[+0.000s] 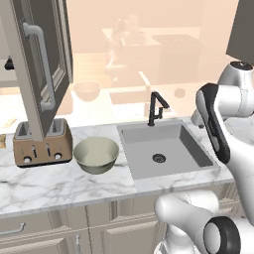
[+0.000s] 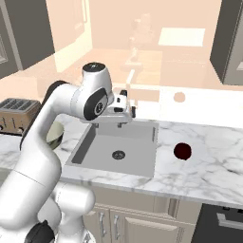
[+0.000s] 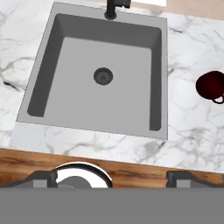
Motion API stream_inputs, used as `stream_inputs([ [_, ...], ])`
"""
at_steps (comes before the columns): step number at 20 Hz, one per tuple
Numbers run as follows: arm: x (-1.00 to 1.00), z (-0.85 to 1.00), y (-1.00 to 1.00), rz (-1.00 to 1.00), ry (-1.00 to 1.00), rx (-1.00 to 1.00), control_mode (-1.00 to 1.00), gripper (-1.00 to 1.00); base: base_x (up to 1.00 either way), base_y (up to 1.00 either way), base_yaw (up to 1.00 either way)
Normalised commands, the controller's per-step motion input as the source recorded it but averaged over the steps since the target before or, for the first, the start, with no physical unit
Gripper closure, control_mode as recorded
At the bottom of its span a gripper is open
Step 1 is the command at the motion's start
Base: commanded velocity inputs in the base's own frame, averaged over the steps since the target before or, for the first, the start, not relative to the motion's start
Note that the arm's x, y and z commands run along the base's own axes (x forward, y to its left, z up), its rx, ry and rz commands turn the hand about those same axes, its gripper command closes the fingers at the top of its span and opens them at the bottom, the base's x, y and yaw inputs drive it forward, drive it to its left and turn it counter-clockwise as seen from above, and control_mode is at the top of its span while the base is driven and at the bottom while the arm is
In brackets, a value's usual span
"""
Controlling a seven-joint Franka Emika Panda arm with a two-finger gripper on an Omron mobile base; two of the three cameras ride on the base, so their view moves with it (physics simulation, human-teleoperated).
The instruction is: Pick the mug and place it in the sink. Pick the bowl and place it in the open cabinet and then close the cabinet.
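The end effector (image 3: 112, 178) hangs high above the sink (image 3: 70, 57), looking straight down into it. Its two dark fingertips (image 3: 41, 178) stand far apart at the lower edge of the hand view, so the jaws are wide open, and nothing lies between them. In the right base view the end effector (image 2: 121, 108) sits at the end of the white arm, over the back edge of the basin.

The sink (image 1: 188, 149) is a grey rectangular basin set into the white marble surface (image 1: 59, 188), with a round dark drain (image 3: 103, 76) near its middle and a black angular faucet (image 1: 157, 108) behind it.

The mug (image 2: 182, 151), dark red, rests on the surface to the right of the sink, apart from its rim. In the hand view the mug (image 3: 211, 85) shows its open mouth, with its handle pointing toward the lower right of that picture.

The bowl (image 1: 96, 155), wide, round and cream-grey, stands on the surface to the left of the sink, just beside a copper-brown toaster (image 1: 42, 144). In the right base view the arm hides most of the bowl (image 2: 56, 134).

Above the toaster the cabinet (image 1: 57, 30) hangs with its panelled door (image 1: 32, 94) swung open, the long grey bar handle (image 1: 40, 64) facing the camera. What is inside the cabinet cannot be made out.
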Motion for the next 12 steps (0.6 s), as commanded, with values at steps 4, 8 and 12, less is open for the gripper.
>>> stream_inputs([
  [4,-0.08,-0.09,-0.56,-0.01,0.00,0.00,-1.00,-1.00,0.00,0.00,0.00],
  [8,-0.02,-0.12,-0.37,-0.10,0.01,0.00,-1.00,-1.00,0.00,0.00,0.00],
  [12,0.00,-0.06,-0.21,-0.09,0.00,0.03,-1.00,-1.00,0.00,0.00,0.00],
])
